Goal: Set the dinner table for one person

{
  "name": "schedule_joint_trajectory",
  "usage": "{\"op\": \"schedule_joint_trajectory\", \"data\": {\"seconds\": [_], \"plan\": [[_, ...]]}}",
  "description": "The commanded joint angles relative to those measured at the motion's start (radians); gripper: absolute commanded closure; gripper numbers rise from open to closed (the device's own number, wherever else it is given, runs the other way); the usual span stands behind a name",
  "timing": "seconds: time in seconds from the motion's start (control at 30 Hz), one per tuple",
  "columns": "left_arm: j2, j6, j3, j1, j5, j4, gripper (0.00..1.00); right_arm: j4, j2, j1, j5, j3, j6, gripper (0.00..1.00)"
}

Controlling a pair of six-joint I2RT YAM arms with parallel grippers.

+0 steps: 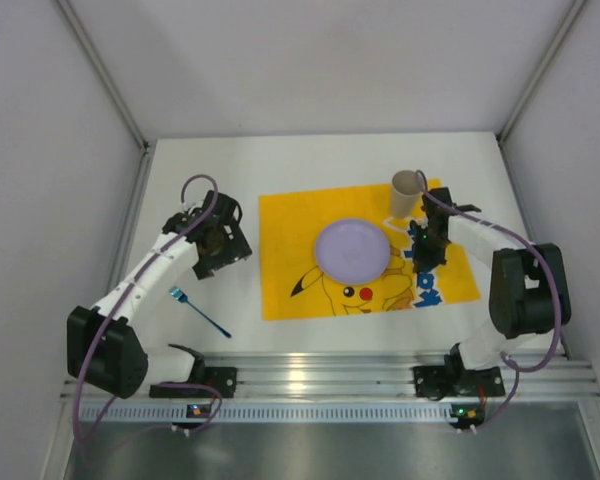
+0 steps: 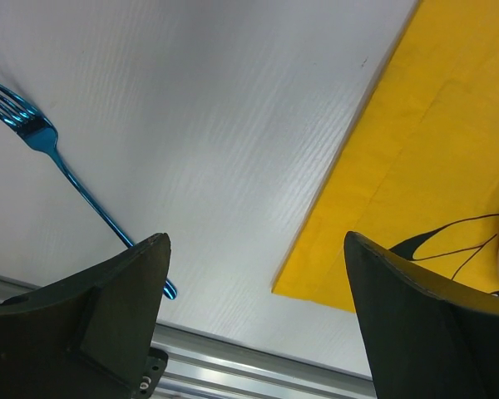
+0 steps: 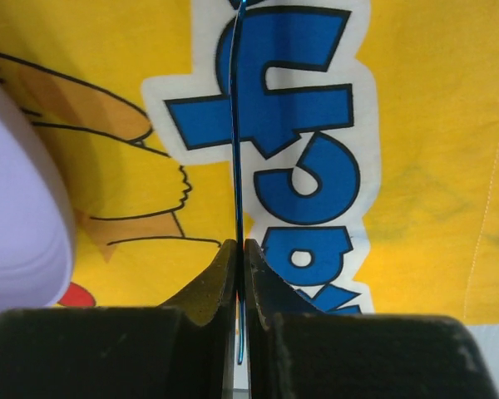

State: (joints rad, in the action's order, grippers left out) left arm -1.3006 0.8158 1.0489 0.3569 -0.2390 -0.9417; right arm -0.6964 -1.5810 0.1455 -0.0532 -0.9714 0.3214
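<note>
One white bench (image 1: 230, 170): left end effector (image 2: 256, 241) spread wide (blue fork (image 1: 200, 311) near the front edge); right end effector (image 3: 239, 249) pinching a thin blue utensil (image 3: 235, 125) over the Pikachu mat (image 1: 290, 225).

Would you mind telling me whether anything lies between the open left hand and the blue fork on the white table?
Nothing visible does. The left hand hangs open over bare dinner table. The blue fork lies flat to one side of it, with only white surface between. The yellow mat lies on the other side.
</note>
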Motion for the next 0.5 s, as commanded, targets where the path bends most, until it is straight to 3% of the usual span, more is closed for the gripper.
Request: {"op": "schedule_joint_trajectory", "data": {"seconds": [0.0,0.27,0.4,0.47], "plan": [[0.006,0.002,-0.006,-0.009,-0.016,0.049,0.09,-0.038,-0.036,-0.012,0.102,-0.021,0.002,1.00],[-0.045,-0.004,0.014,-0.010,-0.003,0.070,0.10,-0.127,-0.068,-0.012,0.288,-0.090,0.004,0.78],[-0.066,0.022,0.016,-0.013,-0.026,0.043,0.10,-0.161,-0.068,-0.011,0.358,-0.110,0.011,0.51],[-0.071,0.049,0.008,-0.016,-0.052,0.023,0.10,-0.187,-0.062,-0.009,0.397,-0.124,0.018,0.48]]}}
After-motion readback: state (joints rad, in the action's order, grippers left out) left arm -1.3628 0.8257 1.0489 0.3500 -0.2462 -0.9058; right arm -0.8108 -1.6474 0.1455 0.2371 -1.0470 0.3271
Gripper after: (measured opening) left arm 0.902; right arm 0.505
